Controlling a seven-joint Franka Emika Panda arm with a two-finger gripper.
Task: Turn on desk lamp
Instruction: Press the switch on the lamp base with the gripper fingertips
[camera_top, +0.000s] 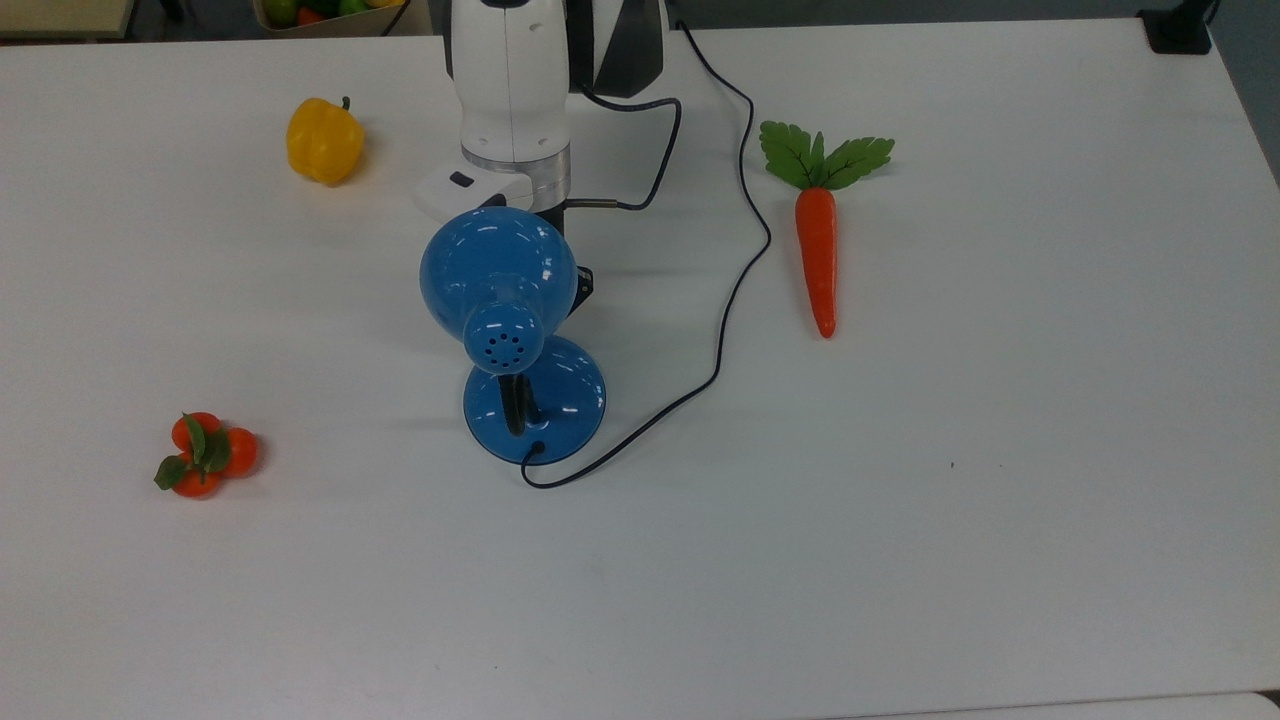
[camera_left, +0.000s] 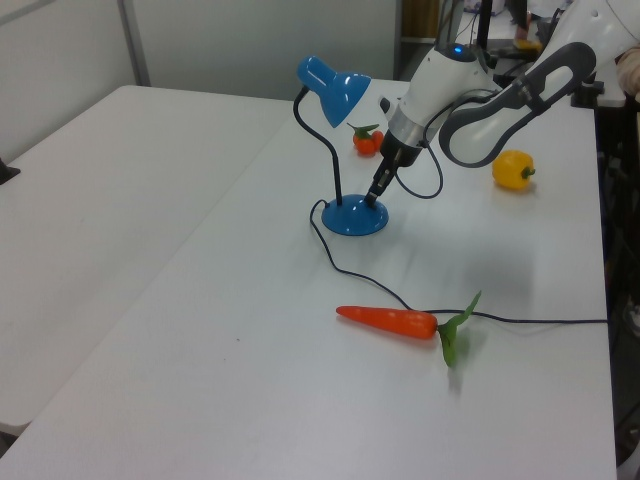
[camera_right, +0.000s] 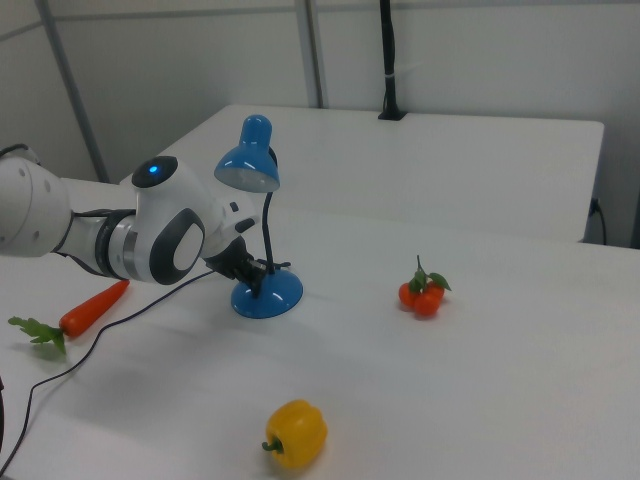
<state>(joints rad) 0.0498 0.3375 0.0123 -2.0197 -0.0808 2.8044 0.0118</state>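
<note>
The desk lamp stands mid-table: a glossy blue dome shade (camera_top: 497, 270) on a black neck over a round blue base (camera_top: 565, 400). Its thin black cord (camera_top: 735, 270) runs off toward the table's far edge. In the left view my gripper (camera_left: 371, 197) slants down from the arm, and its shut tip rests on the right part of the lamp base (camera_left: 352, 217). In the right view the gripper (camera_right: 262, 273) sits low beside the neck, just above the base (camera_right: 272, 293). The lamp shade (camera_right: 248, 166) looks unlit. In the top view the shade hides most of the gripper.
A carrot (camera_top: 818, 240) with green leaves lies at the top view's right, close to the cord. A yellow pepper (camera_top: 323, 140) sits at the top view's upper left. A cluster of small orange fruits (camera_top: 203, 455) lies at the top view's lower left.
</note>
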